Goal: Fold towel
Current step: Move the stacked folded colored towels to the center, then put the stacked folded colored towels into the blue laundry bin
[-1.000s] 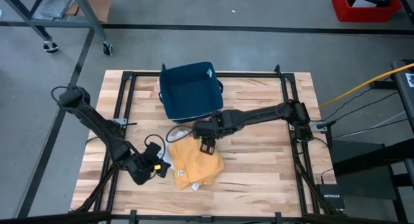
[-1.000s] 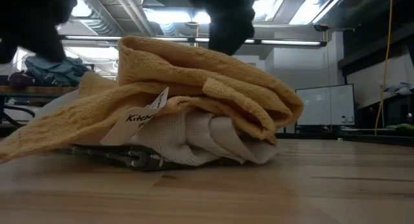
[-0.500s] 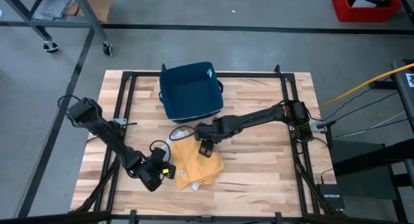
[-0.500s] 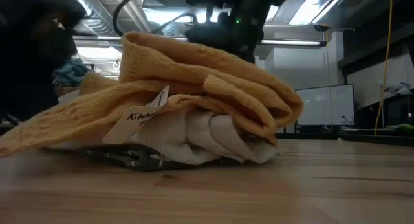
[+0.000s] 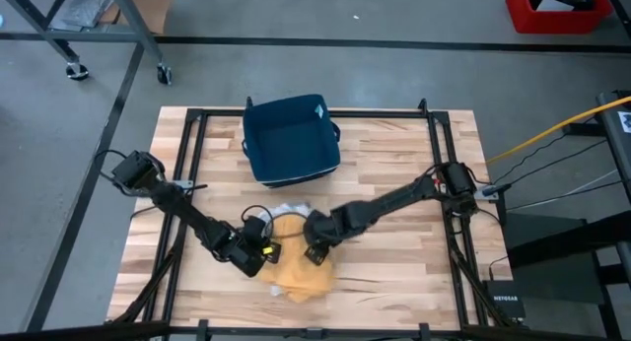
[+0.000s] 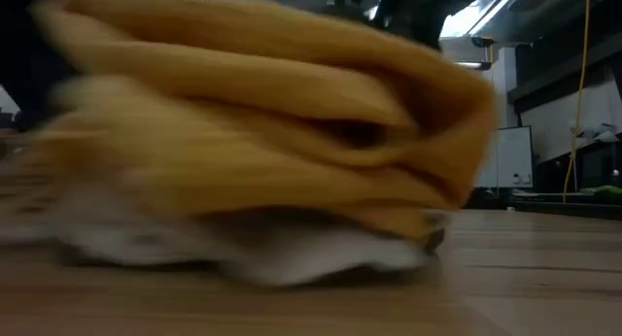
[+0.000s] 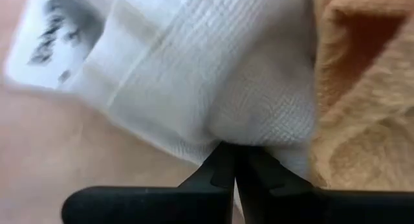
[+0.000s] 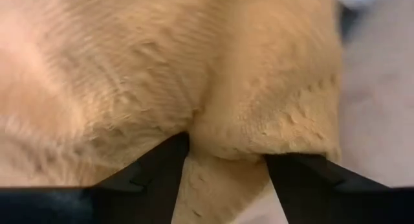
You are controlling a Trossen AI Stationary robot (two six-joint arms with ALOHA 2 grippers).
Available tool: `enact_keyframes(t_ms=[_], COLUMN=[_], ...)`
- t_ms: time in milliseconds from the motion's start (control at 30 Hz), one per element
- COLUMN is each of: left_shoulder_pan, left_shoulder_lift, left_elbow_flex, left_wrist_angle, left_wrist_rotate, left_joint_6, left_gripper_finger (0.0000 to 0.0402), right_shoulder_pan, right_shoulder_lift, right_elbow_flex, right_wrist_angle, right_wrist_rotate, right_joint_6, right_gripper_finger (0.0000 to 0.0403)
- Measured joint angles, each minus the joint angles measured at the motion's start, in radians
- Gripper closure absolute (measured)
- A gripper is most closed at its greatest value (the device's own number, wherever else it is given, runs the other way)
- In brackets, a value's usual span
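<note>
Two grippers meet at the yellow towel [image 5: 296,267], which lies bunched near the front middle of the wooden worktop [image 5: 394,267]. The left gripper [image 5: 261,254] has its jaws clenched on the towel's white underside layer [image 7: 213,75] at the left edge of the heap. The right gripper [image 5: 315,250] presses into the towel's right side, jaws spread wide with a thick yellow fold between its fingers [image 8: 158,169]. Behind them sits a dark blue bin [image 5: 289,139].
</note>
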Motion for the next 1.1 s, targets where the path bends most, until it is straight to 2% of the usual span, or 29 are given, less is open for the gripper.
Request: enact_keyframes(t_ms=[100, 233, 467, 633, 867, 1100], left_shoulder_pan=[0.024, 0.025, -0.043, -0.083, -0.125, -0.224], left_shoulder_lift=[-0.001, -0.017, -0.136, -0.209, -0.273, -0.314], left_elbow_flex=[0.0, 0.0, 0.001, 0.001, 0.002, 0.002], left_wrist_angle=[-0.003, -0.011, -0.137, -0.209, -0.212, -0.218], left_wrist_rotate=[0.02, 0.021, -0.083, -0.092, -0.092, -0.085], left_joint_6=[0.104, 0.149, 0.117, 0.115, 0.109, 0.01], left_gripper_finger=[0.0398, 0.0398, 0.0398, 0.0398, 0.0398, 0.0398], right_shoulder_pan=[0.054, 0.109, 0.131, 0.131, 0.15, 0.228], right_shoulder_lift=[0.0, -0.002, -0.083, -0.168, -0.242, -0.285], right_elbow_flex=[0.0, 0.0, 0.001, 0.002, 0.002, 0.002], right_wrist_angle=[0.078, 0.122, -0.033, -0.082, -0.171, -0.414], right_wrist_rotate=[0.021, 0.156, 0.376, 0.457, 0.475, 0.364], right_joint_6=[0.096, 0.14, 0.2, 0.198, 0.217, 0.352], right_gripper_finger=[0.0182, 0.0182, 0.0182, 0.0182, 0.0182, 0.0182])
